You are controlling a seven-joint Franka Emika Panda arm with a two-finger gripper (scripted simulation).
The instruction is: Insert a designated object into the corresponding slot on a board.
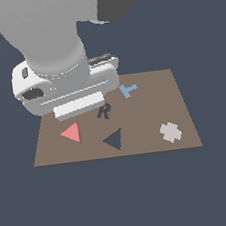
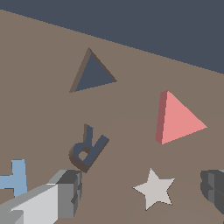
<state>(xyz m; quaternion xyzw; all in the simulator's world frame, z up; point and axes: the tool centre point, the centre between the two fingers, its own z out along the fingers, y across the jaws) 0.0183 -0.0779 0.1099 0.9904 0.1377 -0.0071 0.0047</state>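
On the brown board [image 1: 149,105], the salmon-red triangle [image 1: 71,133] lies flat, apart from the dark triangular slot [image 1: 113,139]. Above the board's far corner at the exterior view's left, the hand [image 2: 144,192] hangs with fingers [image 2: 65,192] spread wide, gripping nothing.

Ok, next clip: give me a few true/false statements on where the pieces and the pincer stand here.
1. The red triangle lies on the board, outside the triangle slot. True.
2. The pincer grips the red triangle. False: its fingers stand apart with nothing between them but the pale star lying on the board.
3. The triangle slot is filled. False: it is empty.
4. The R-shaped recess sits between the blue piece and the triangle slot in the exterior view. True.
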